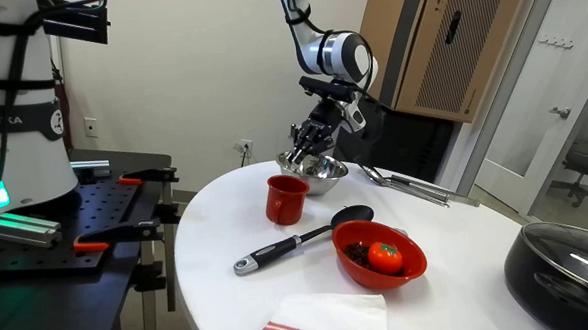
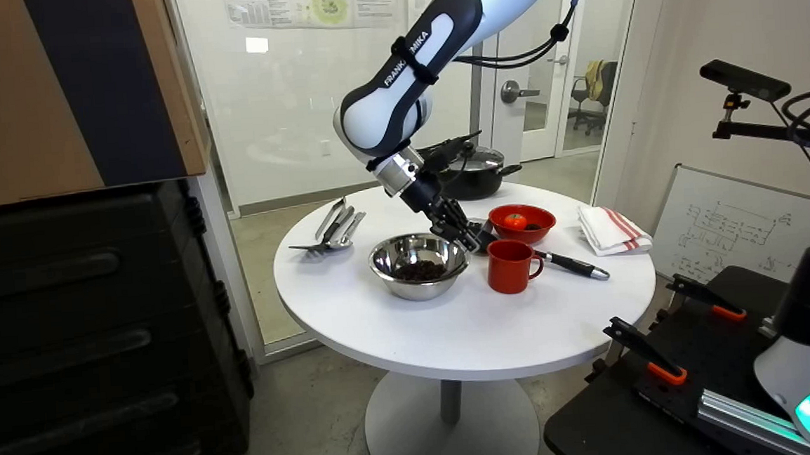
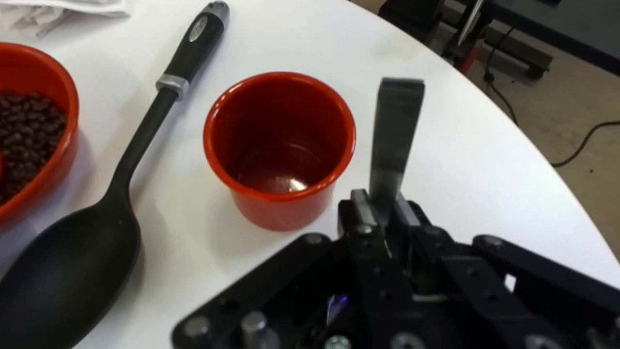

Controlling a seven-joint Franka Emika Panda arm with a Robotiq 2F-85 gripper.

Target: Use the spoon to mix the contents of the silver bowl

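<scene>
My gripper [image 3: 383, 206] is shut on the spoon, and its flat silver handle [image 3: 395, 131] sticks out past the fingertips in the wrist view. The spoon's bowl end cannot be made out. In both exterior views the silver bowl [image 2: 417, 291] stands upright on the white table, with small dark beans [image 2: 419, 271] in its bottom. The gripper [image 2: 470, 239] is at the bowl's rim on the red cup side; whether it touches the rim I cannot tell. From the opposite side the gripper [image 1: 298, 152] partly covers the silver bowl [image 1: 323, 178]. The wrist view does not include the bowl.
The red cup [image 3: 281, 208] stands close beside the gripper. Past it lie the large black spoon [image 3: 72, 271] and a red bowl [image 1: 353, 274] with beans and a tomato. A folded towel [image 1: 323, 322], metal utensils [image 2: 335, 228] and a lidded black pot [image 1: 561, 278] are also on the table.
</scene>
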